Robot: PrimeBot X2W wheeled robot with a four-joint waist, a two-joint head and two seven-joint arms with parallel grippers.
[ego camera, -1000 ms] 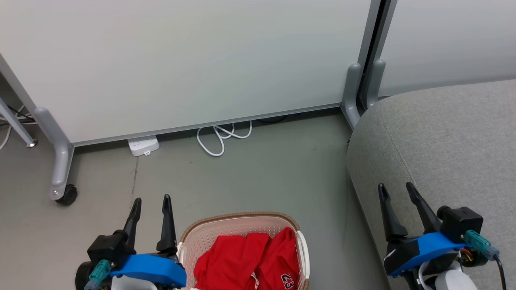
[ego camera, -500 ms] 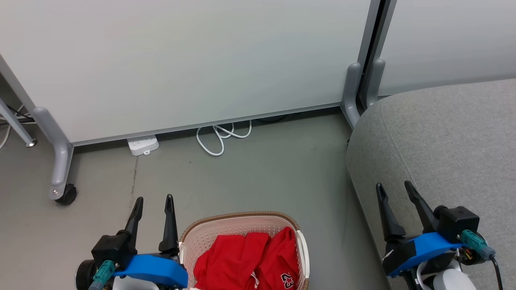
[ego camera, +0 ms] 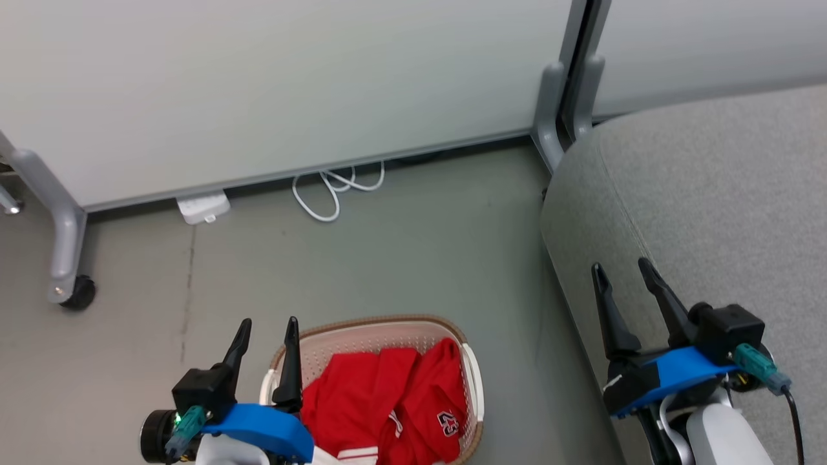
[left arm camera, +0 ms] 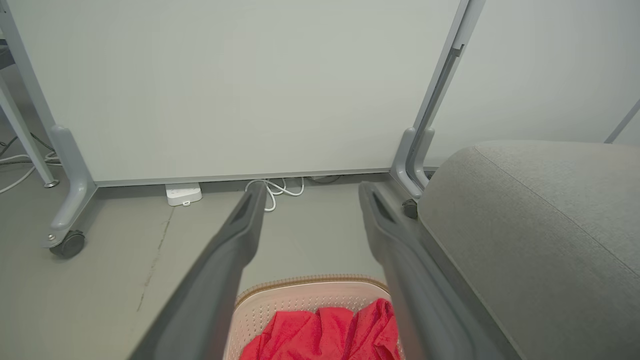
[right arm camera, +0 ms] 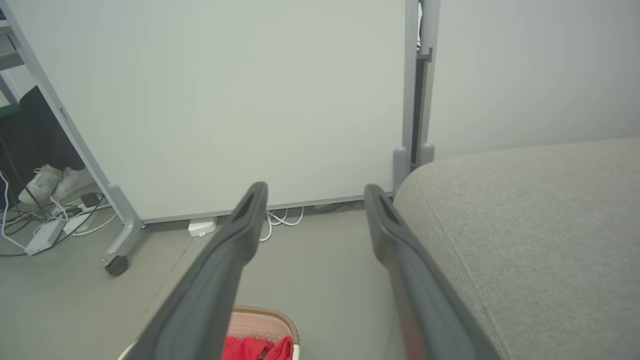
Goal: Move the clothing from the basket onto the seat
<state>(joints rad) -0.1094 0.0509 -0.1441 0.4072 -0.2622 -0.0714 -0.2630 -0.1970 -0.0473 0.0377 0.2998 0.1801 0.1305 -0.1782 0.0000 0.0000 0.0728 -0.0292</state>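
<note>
Since before, left tool [ego camera: 269, 321] has edged over the basket [ego camera: 413, 320], gaping empty like right tool [ego camera: 619, 265]; clothing [ego camera: 375, 400] inside.

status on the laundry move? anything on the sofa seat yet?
Done: nothing; the visible part of the seat is bare. In hand: nothing; the left gripper is open beside the basket, the right gripper open by the seat's edge. Left: all the red clothing, including the 23 piece, lies in the basket and has to go onto the seat.
</note>
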